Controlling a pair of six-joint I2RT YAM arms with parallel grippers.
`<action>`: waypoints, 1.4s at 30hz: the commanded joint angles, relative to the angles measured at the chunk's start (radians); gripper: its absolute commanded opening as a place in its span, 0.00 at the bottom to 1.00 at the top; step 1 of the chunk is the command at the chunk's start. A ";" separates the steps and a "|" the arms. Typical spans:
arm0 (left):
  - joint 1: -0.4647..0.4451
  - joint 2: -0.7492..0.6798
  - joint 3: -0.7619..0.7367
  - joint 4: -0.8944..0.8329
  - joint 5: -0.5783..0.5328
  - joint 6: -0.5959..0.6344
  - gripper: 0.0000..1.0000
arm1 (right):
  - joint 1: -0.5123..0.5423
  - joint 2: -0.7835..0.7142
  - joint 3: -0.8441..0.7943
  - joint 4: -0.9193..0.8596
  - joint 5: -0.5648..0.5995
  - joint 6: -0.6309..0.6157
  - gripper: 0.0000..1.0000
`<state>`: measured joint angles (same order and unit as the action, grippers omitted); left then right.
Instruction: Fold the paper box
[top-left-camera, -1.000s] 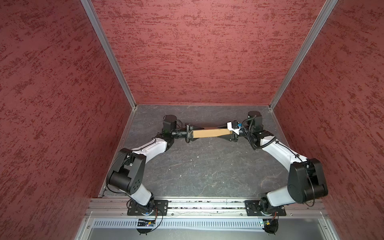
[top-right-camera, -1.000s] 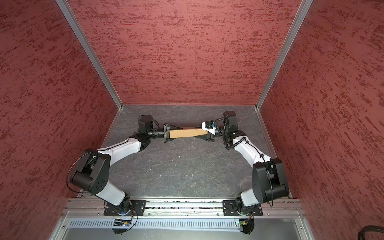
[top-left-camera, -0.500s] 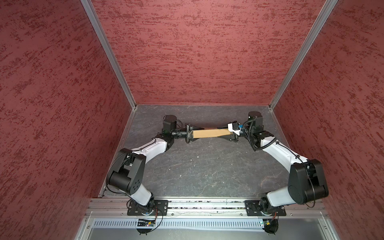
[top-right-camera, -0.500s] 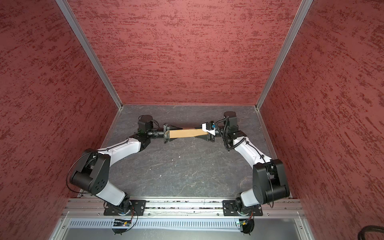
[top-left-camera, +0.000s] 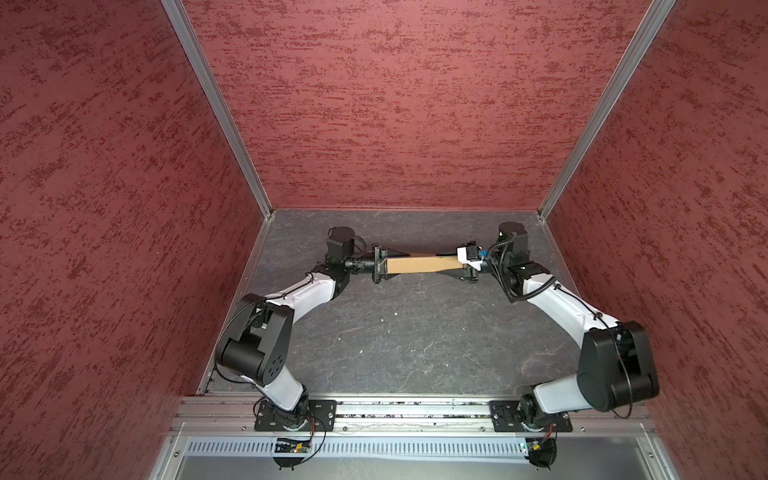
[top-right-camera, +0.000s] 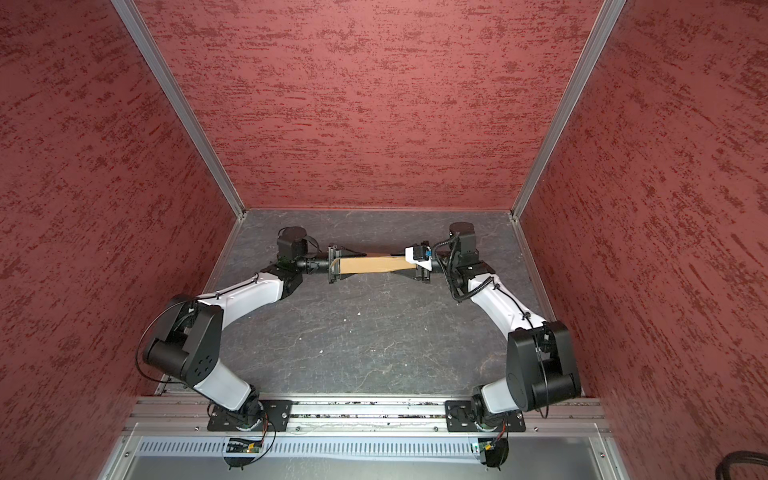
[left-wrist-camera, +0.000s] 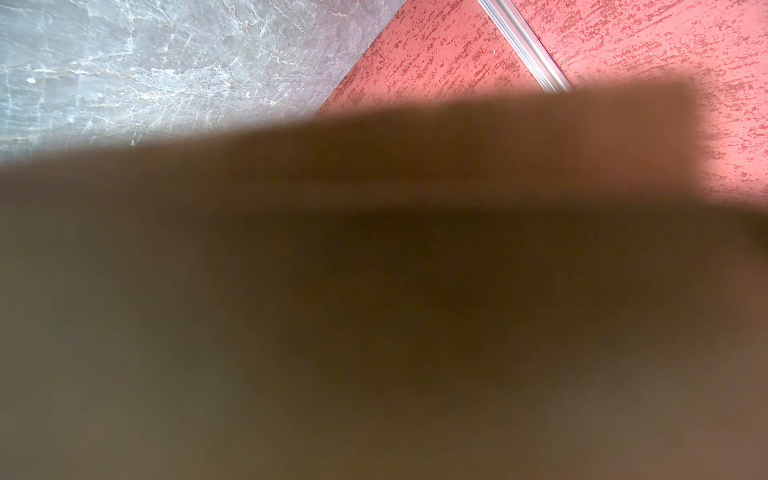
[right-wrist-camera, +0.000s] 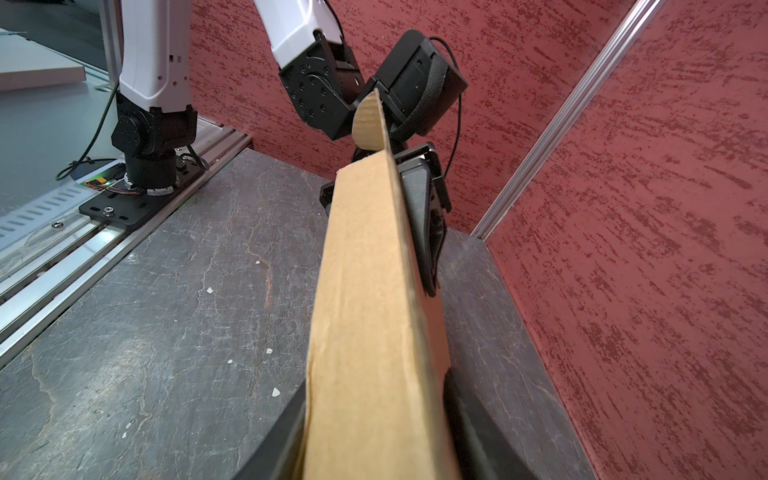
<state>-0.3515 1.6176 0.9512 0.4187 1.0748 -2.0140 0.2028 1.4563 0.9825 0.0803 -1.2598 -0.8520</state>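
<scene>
One plain tan paper box (top-left-camera: 419, 264)

1. In both top views the cell is seen from high above the front rail (top-left-camera: 415, 409), facing down toward the back wall (top-left-camera: 395, 104); the whole tabletop (top-left-camera: 395, 332) is shared.
2. The left wrist view is set very near the paper box (left-wrist-camera: 374, 311), which is blurred.
3. The right wrist view is aimed closely along it toward the left arm (right-wrist-camera: 153, 62).
</scene>
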 joint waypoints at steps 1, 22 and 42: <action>0.033 0.010 0.020 0.043 -0.029 -0.180 0.41 | -0.031 -0.030 0.013 -0.053 -0.019 0.050 0.36; 0.085 -0.013 0.000 0.040 -0.032 -0.174 0.50 | -0.030 -0.045 0.009 -0.077 -0.002 0.025 0.33; 0.327 -0.080 -0.068 -0.100 -0.018 0.026 0.51 | -0.031 -0.026 -0.005 0.014 0.023 0.138 0.30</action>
<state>-0.1017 1.5738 0.8989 0.3698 1.1107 -2.0106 0.1848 1.4395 0.9817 0.0757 -1.2057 -0.7830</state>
